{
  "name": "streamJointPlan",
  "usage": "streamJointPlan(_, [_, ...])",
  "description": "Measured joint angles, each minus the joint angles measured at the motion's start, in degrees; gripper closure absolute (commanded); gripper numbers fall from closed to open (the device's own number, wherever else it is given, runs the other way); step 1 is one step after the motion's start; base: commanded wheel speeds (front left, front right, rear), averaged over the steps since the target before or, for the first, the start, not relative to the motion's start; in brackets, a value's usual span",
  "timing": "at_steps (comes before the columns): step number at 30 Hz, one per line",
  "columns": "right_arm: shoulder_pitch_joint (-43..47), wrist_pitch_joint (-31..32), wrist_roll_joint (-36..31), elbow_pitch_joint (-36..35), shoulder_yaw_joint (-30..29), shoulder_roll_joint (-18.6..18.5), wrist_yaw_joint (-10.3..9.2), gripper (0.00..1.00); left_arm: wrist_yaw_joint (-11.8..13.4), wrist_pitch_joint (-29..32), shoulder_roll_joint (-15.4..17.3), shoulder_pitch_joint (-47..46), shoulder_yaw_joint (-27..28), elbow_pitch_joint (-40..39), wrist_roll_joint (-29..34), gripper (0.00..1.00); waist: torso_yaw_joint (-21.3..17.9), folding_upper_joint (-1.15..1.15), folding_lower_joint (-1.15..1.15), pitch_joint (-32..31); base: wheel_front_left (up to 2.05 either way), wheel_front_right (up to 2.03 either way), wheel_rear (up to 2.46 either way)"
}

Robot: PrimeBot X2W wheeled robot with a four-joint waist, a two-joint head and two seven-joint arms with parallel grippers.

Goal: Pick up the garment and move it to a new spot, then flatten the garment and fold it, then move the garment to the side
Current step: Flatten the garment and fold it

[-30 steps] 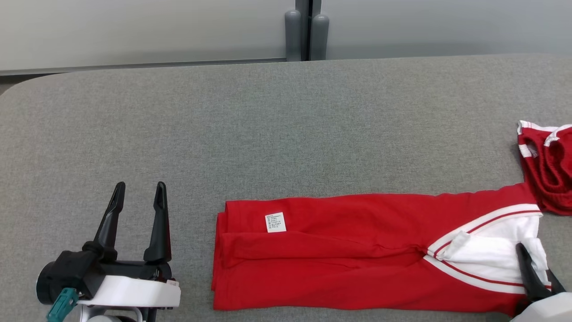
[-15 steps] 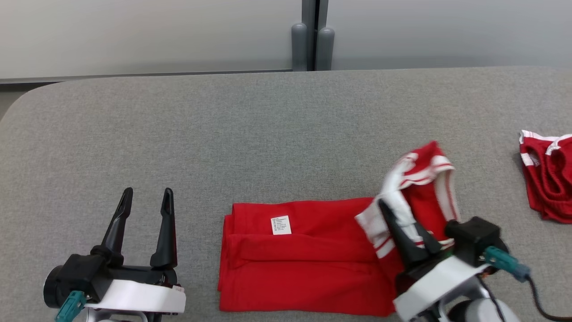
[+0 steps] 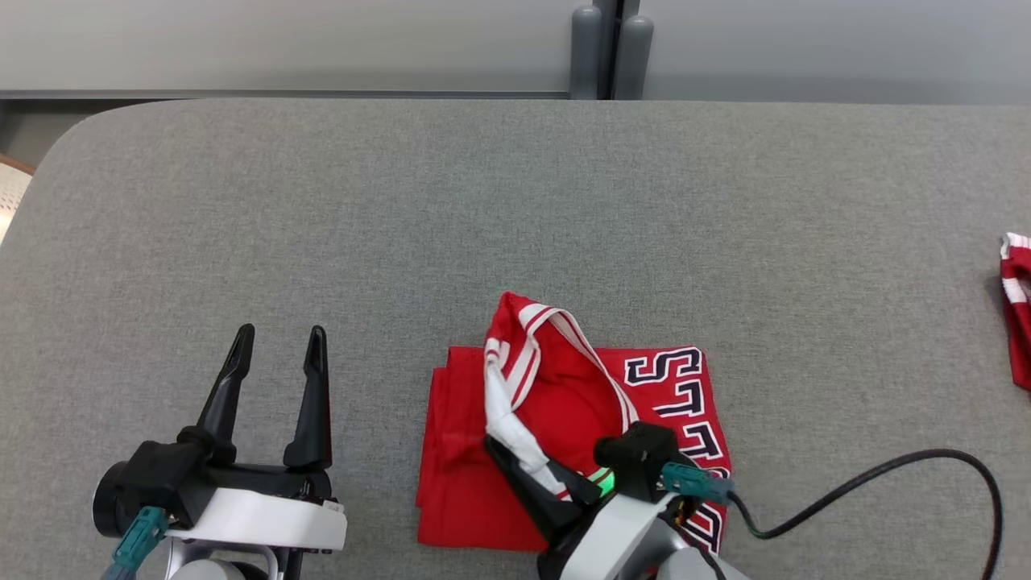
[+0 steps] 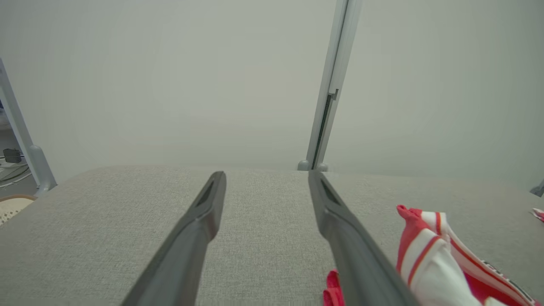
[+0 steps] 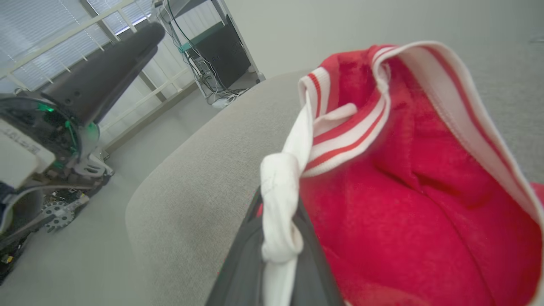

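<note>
**Completing the fold-over of the red jersey**

**Condition.** The red jersey [image 3: 455, 459] lies near the front middle of the grey fabric-covered surface [image 3: 515, 201]. It is partly folded. A lettered panel [image 3: 685, 403] faces up on its right side, and the striped trim [image 3: 507, 387] stands raised above the stack. The right gripper [image 3: 515, 466] has its jaws closed on the white part of that trim, which is bunched like a rope between them. The left gripper [image 3: 280, 334] stands left of the jersey and apart from it, with its jaws wide open and empty.

**Procedure (a judgement from the present layout).**
1. Carry the held end low over the stack toward the jersey's left edge, so the raised cloth rolls down flat instead of dropping in a heap.
2. Stop when the trim lines up with the edge below. Overshooting would likely drag the lower layers out of square.
3. Lower until the cloth rests on the stack, then open the jaws and withdraw along the fingers. The bunched trim may snag.
4. If the lower layers creep, press them down with the left gripper near the left edge.

**Cautions.** Keep the black cable [image 3: 886, 467] trailing from the right wrist off the cloth. The second red garment [image 3: 1016, 314] at the far right is well apart and needs no handling.
</note>
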Motion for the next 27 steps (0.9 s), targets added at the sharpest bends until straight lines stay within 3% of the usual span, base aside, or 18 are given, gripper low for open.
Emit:
streamJointPlan(2, [-1.7, -1.3, 2.1, 1.4, 2.8, 0.1, 0.00, 0.25, -0.3, 0.0, 0.0, -0.1, -0.1, 0.5, 0.0, 0.00, 0.2, 0.00, 0.00, 0.5, 0.00, 0.00, 0.00])
streamJointPlan(3, [-2.5, -2.1, 2.5, 2.1, 3.7, 0.2, 0.00, 0.00, -0.3, 0.0, -0.1, -0.2, -0.1, 0.7, 0.0, 0.00, 0.3, 0.00, 0.00, 0.7, 0.00, 0.00, 0.00])
streamJointPlan(9, [-6.9, -8.5, 2.7, 2.6, 4.9, 0.2, 0.00, 0.00, -0.4, -0.1, -0.1, -0.8, 0.2, 1.2, 0.0, 0.00, -0.3, 0.00, 0.00, 1.1, 0.00, 0.00, 0.00])
streamJointPlan(12, [-7.8, -10.2, 1.5, 0.7, 2.3, 0.3, 0.00, 0.00, -0.4, -0.2, -0.1, -0.8, 0.5, 1.4, 0.1, 0.00, -0.9, 0.00, 0.00, 1.0, 0.00, 0.00, 0.00])
streamJointPlan(18, [-5.1, -11.5, -3.7, -4.1, -11.5, -2.6, 0.01, 0.00, -0.1, -0.2, 0.2, -0.6, 1.1, 1.5, 0.3, 0.00, -2.4, 0.00, 0.00, 0.3, 0.00, 0.00, 0.00])
streamJointPlan(27, [9.3, -7.9, -11.0, -11.4, -35.0, -8.7, 0.00, 0.00, 0.2, -0.2, 1.0, 1.7, 2.3, 1.7, 0.2, 0.00, -4.8, 0.00, 0.00, -1.8, 0.00, 0.00, 0.00])
